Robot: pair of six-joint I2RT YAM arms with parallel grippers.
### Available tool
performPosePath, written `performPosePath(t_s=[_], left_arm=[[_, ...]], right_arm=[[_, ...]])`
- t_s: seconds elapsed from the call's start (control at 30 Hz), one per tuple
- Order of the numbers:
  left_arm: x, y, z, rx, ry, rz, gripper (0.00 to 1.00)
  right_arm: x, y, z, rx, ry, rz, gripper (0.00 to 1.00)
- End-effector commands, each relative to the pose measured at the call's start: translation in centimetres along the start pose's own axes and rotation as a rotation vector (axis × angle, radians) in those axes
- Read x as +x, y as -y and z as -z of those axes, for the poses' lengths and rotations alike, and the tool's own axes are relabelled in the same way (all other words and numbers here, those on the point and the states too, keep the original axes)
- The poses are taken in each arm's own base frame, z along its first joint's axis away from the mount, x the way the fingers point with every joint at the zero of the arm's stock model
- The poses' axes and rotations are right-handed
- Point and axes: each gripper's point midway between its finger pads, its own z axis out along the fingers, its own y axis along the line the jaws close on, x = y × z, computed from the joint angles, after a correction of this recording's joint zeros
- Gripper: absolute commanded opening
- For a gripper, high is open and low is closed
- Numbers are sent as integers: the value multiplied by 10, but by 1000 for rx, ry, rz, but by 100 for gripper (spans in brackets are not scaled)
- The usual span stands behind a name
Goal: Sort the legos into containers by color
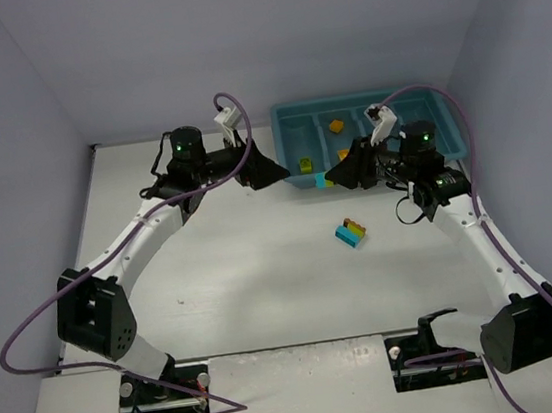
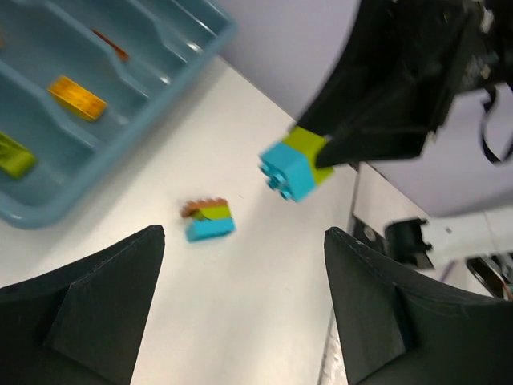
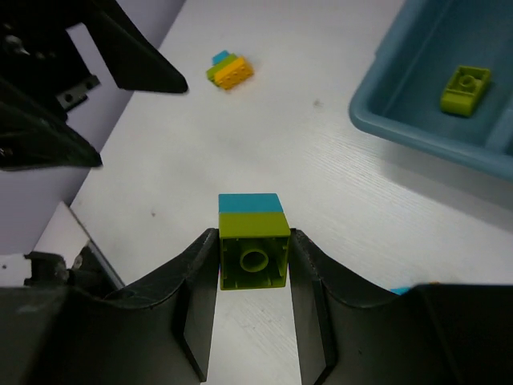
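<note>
My right gripper (image 3: pixel 252 250) is shut on a two-brick clump of legos, green below cyan (image 3: pixel 252 237), and holds it above the table just in front of the teal tray of containers (image 1: pixel 363 98). From the top the held clump (image 1: pixel 323 179) hangs between both grippers. Beside it my left gripper (image 2: pixel 244 241) stands open, its jaws wide apart and nothing between them. A second clump (image 1: pixel 351 232) of cyan, green and orange-yellow lies on the table. In the tray lie a green brick (image 1: pixel 305 167) and yellow and orange bricks (image 1: pixel 335 124).
The tray rim (image 3: pixel 377 128) is close behind the held clump. Purple cables loop over both arms. Walls close the table in at the back and on both sides.
</note>
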Motion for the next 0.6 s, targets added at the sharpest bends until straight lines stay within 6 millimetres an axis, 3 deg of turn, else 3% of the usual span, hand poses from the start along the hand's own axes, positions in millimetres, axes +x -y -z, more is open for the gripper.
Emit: performPosePath(t_s=[0.0,0.07,0.23,0.57], left_arm=[[-16,53,19,160,38,-134,74],[-14,63,24,183,37,-153,75],[-12,67,29,175,38,-175,75],[1,81,9,237,-12,-159,75]], right_arm=[[-38,-44,2,-238,93,130,0],[-39,-53,3,-294,94,145,0],[-39,-69,1,-385,83,135,0],[-34,-90,-8,-470,63,151,0]])
